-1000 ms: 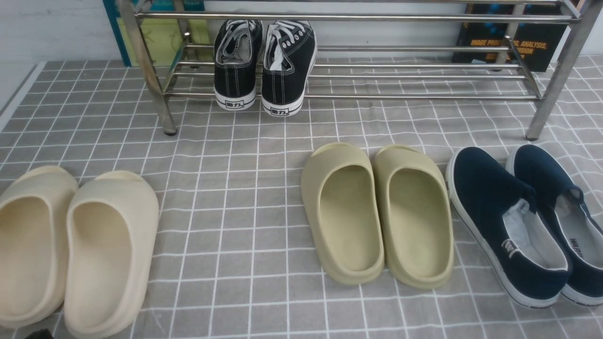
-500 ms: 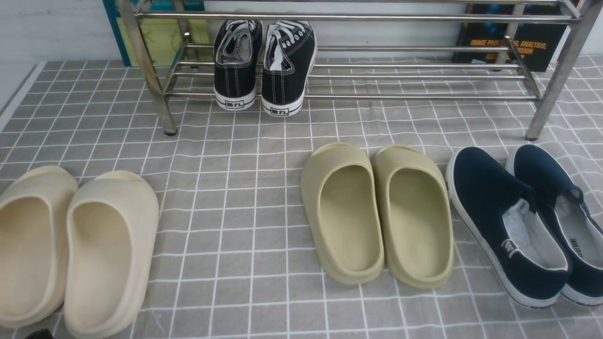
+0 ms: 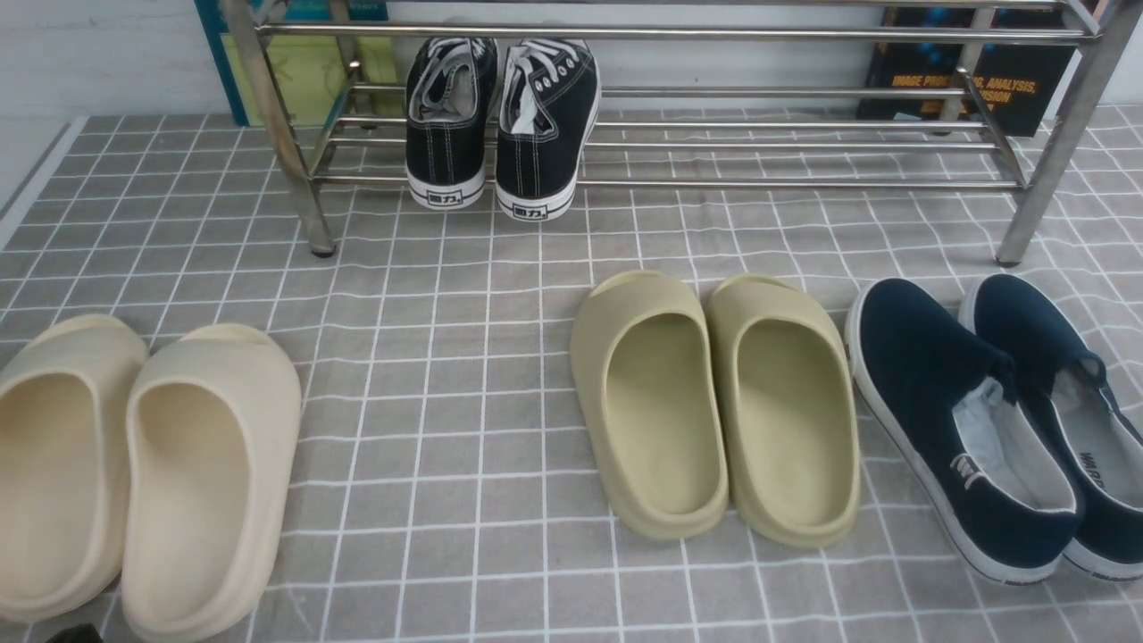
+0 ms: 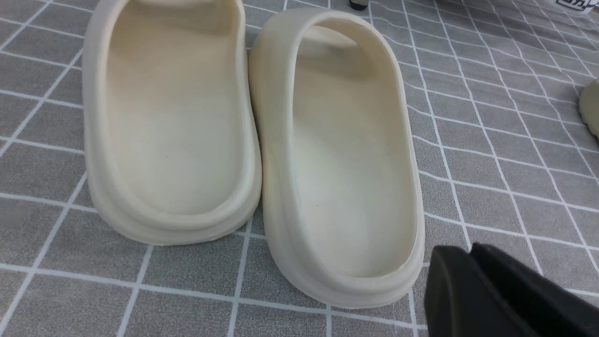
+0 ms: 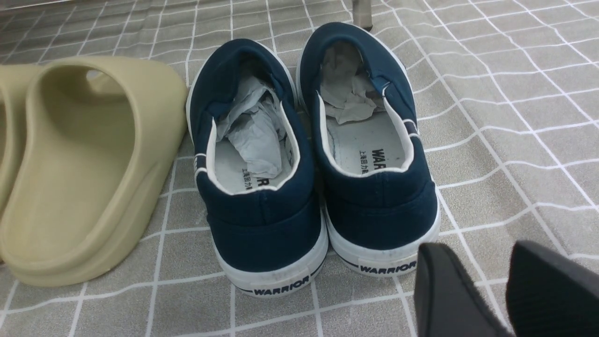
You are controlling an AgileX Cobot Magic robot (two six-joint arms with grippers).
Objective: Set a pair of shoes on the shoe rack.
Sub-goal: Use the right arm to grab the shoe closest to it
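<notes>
The pair of navy-blue slip-on shoes [image 3: 982, 420] stands side by side on the checked cloth at the front right, toes toward the steel shoe rack [image 3: 670, 107] at the back. In the right wrist view the two shoes [image 5: 309, 154] show heel-on, stuffed with white paper. My right gripper [image 5: 472, 262] is open and empty, just behind the heel of the right-hand shoe, not touching it. My left gripper [image 4: 468, 255] is shut and empty, beside the heel of a cream slide [image 4: 337, 159]. Only a dark tip of my left gripper shows in the front view.
Black lace-up sneakers [image 3: 500, 125] sit on the rack's lower shelf at its left. A pair of olive slides [image 3: 714, 402] lies just left of the navy shoes. A pair of cream slides [image 3: 134, 464] lies at the front left. Books lean behind the rack.
</notes>
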